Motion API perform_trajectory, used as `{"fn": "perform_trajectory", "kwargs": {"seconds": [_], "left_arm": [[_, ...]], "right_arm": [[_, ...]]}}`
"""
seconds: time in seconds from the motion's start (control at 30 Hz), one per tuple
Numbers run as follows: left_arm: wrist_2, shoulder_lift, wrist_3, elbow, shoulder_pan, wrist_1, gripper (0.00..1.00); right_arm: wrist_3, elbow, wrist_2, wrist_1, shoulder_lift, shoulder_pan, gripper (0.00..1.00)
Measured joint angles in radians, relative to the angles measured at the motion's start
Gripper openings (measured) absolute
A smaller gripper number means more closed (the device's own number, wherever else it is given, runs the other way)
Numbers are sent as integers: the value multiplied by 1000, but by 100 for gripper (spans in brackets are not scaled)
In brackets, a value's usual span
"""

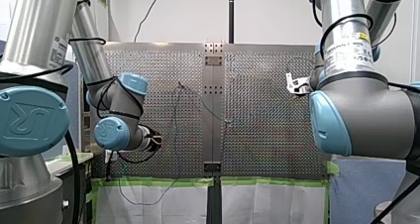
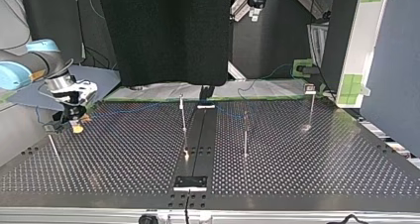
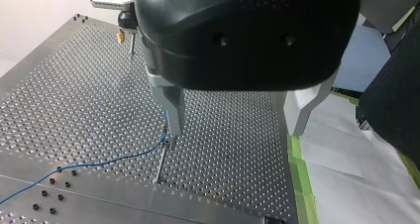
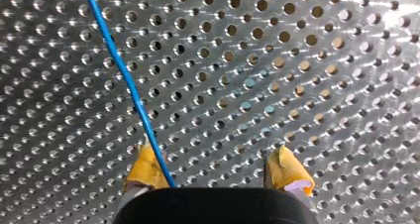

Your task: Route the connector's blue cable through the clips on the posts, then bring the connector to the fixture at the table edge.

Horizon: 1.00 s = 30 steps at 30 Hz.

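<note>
The thin blue cable (image 4: pixel 130 85) crosses the perforated table (image 4: pixel 297 60) and passes just inside one yellow pad (image 4: pixel 146 170) of my right gripper (image 4: pixel 218 173), which is open and low over the plate. At the top view's left, that gripper (image 2: pixel 75 122) hangs beside a short post (image 2: pixel 53 147). My left gripper (image 3: pixel 236 130) is open, its metal fingers (image 3: pixel 171 110) bare. One finger stands just above a post (image 3: pixel 161 160) whose clip carries the blue cable (image 3: pixel 99 162). In the front view my left gripper (image 1: pixel 157 140) sits over the plate's right part. I cannot make out the connector.
Four thin posts (image 2: pixel 183 116) (image 2: pixel 245 132) (image 2: pixel 311 107) stand across the plate. A dark centre rail ends in a black fixture block (image 2: pixel 190 183) at the near edge of the top view. Green tape and white sheeting (image 3: pixel 341 149) border the plate beside my left gripper.
</note>
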Motion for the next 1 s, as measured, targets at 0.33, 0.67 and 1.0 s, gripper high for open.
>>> {"fn": "perform_trajectory", "kwargs": {"seconds": [0.33, 0.67, 1.0], "left_arm": [[0, 0, 0, 0, 0, 0, 100], [0, 0, 0, 0, 1, 0, 100], [0, 0, 0, 0, 0, 1, 100]], "right_arm": [[-26, 8, 25, 38, 0, 5, 100], [-67, 10, 59, 86, -1, 29, 100], [-90, 36, 106, 106, -25, 68, 100]]}}
